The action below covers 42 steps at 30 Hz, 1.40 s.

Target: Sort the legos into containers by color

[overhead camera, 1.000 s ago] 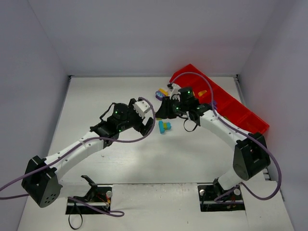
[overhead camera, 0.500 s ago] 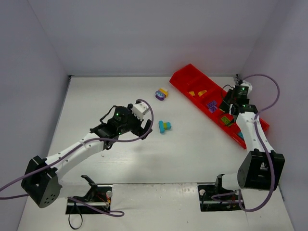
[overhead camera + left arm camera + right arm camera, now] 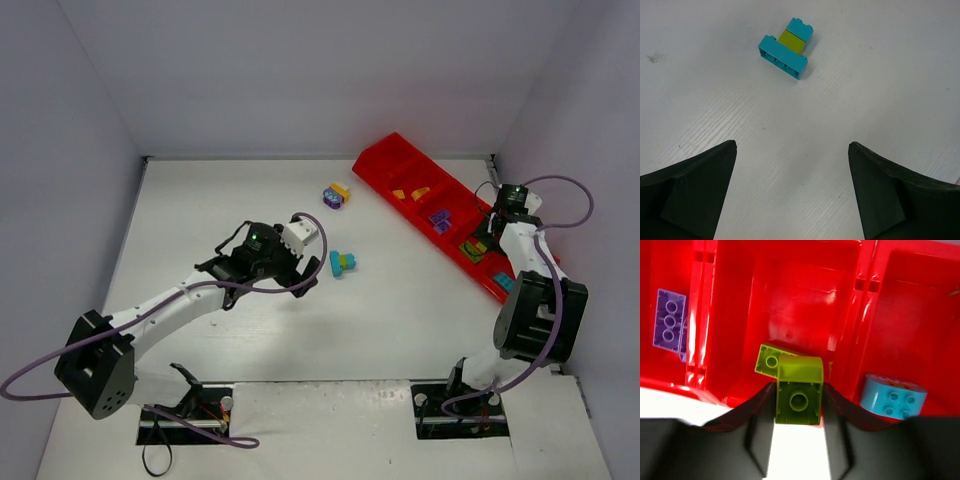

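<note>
You see the red tray (image 3: 385,160) lying slantwise, its square compartments in a row. In one compartment a lime brick (image 3: 767,360) lies tilted; a second lime brick (image 3: 799,390) is pinched in the right gripper (image 3: 798,412) at this compartment's wall. The neighbour compartments hold a purple plate (image 3: 670,318) and a round cyan piece (image 3: 892,395). Outside the tray, to its left, there is a cyan-and-lime cluster (image 3: 786,46), and, near the tray's far end, a purple-and-yellow pair (image 3: 336,194).

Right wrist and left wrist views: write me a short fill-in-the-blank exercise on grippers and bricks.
The right gripper is shut on a small plastic brick coloured ____.
The left gripper stands ____, holding nothing, above the white table.
The round plastic brick in the long red plastic tray is ____.
Missing: lime green; open; cyan.
</note>
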Each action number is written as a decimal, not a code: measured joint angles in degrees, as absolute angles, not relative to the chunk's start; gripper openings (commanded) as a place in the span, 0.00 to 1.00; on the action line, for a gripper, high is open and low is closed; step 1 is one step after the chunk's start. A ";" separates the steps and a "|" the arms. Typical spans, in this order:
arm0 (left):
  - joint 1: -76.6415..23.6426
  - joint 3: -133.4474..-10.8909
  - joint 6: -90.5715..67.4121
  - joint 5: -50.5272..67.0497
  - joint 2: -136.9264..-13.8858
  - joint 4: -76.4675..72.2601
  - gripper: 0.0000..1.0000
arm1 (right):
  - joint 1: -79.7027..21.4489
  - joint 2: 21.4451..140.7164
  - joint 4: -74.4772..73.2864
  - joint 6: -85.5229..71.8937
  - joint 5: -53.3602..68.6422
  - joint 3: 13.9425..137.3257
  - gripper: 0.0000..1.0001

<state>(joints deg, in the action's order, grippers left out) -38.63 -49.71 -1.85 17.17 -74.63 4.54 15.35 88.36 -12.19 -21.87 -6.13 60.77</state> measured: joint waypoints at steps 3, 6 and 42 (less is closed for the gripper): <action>-38.63 -50.35 -1.15 18.28 -76.01 5.63 0.87 | 15.33 90.54 -12.21 -22.28 -6.26 62.08 0.54; -38.63 -52.42 0.40 19.53 -78.56 7.57 0.87 | 15.33 90.74 -12.08 -22.31 -6.15 63.35 0.61; -41.69 -90.32 25.23 18.79 -120.18 26.96 0.86 | 7.79 67.11 -10.92 -16.38 28.16 52.10 0.71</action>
<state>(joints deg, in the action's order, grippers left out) -41.69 -90.32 25.23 18.79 -120.18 26.96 7.79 67.11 -10.92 -16.38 28.16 52.10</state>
